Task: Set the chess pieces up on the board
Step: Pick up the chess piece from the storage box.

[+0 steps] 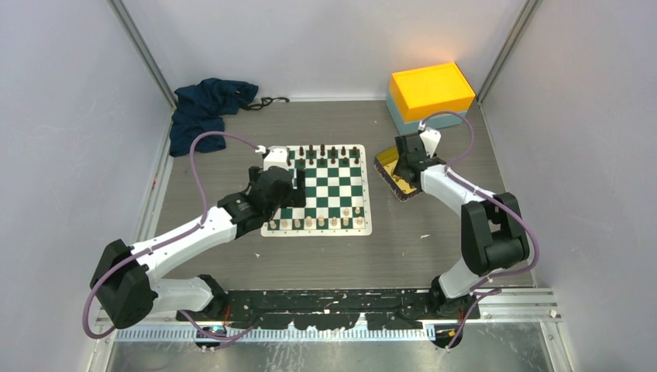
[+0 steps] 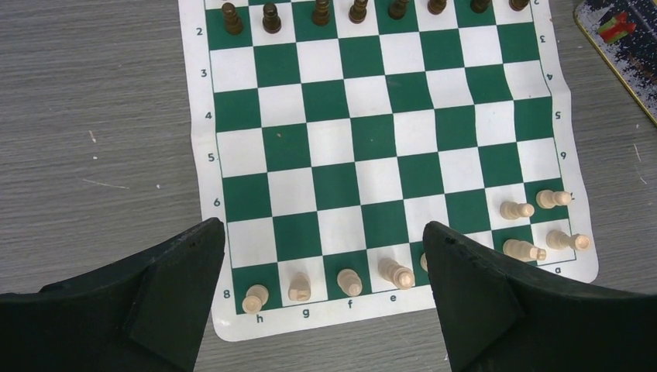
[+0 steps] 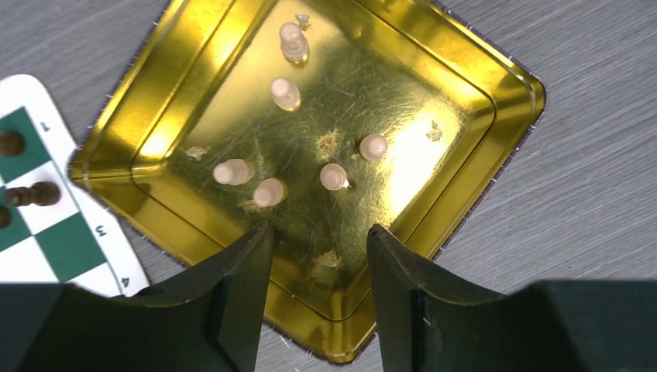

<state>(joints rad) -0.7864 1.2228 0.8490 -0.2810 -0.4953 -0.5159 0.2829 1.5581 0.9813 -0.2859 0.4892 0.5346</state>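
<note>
Right gripper (image 3: 319, 231): jaws partly apart, empty, hovering over one corner of gold tray (image 3: 465, 74). Six cream chess pieces (image 3: 334, 176) loose mid-tray. Suggest the piece straight ahead of the jaws: drop vertically, close on the stem, stay clear of its close neighbour and the raised tray wall. Left gripper (image 2: 321, 232): wide open, empty, above left side of board (image 2: 341, 147). Cream edge row mostly filled, next row largely bare, so ample landing room. Black pieces (image 2: 271, 15) along far edge, close together.
</note>
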